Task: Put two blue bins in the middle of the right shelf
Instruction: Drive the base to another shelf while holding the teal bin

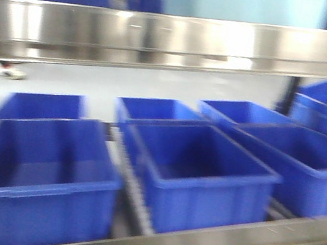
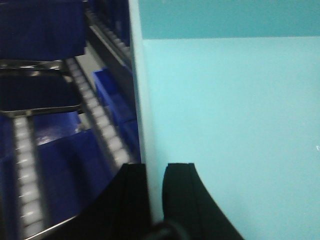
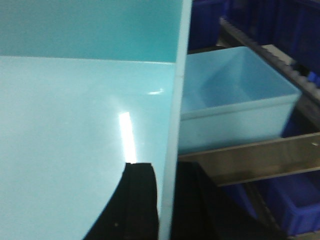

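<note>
left gripper: 2 black fingers pinched on a side wall of the held light-blue bin; the wall runs up to 12 o'clock, bin inside at 3 o'clock.
right gripper: also clamped over a wall of that bin, probably the opposite one; bin inside at 9 o'clock.
second light-blue bin: 2 o'clock of the right gripper, sitting on what looks like the right shelf middle.
dark blue bins: front view, 6 o'clock, on a roller level under the shiny front rail.
progress: likely 1 of 2 placed; placed bin at 12 o'clock behind the rail, held one not yet set down.
hidden: front view blurred; held bin's base cut off; can't confirm which level.
</note>
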### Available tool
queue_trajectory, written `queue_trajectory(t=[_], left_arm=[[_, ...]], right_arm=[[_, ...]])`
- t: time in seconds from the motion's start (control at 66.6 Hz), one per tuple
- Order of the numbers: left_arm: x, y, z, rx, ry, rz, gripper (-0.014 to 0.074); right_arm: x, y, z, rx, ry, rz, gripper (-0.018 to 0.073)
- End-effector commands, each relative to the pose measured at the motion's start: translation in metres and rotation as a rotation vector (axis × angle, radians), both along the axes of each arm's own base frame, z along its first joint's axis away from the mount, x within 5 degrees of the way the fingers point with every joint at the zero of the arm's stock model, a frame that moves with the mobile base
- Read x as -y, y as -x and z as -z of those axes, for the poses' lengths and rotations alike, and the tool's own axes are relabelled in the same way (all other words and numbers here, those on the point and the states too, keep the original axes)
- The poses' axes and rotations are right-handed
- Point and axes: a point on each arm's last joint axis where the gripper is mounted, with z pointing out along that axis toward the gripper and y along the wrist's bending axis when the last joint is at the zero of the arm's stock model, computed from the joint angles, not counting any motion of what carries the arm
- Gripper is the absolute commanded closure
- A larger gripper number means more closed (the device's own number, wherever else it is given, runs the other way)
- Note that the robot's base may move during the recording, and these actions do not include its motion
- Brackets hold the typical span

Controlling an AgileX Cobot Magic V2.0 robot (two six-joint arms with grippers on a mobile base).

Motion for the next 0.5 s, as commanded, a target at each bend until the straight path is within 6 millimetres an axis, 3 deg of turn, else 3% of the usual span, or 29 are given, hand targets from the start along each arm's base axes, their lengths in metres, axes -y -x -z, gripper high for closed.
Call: queue_trajectory(t=[0.0,0.48], left_arm=[[0.0013,0.0034,-0.0097,0.055,0.026,0.020,0.0707],[0.0013,0.0034,-0.0097,0.055,0.026,0.020,0.0707]], right_arm=[[-0.0014,0.0034,-0.0138,0.091,-0.016,-0.018,0.0721],[-0.0014,0.0034,-0.0140,0.093,-0.016,-0.018,0.0721]])
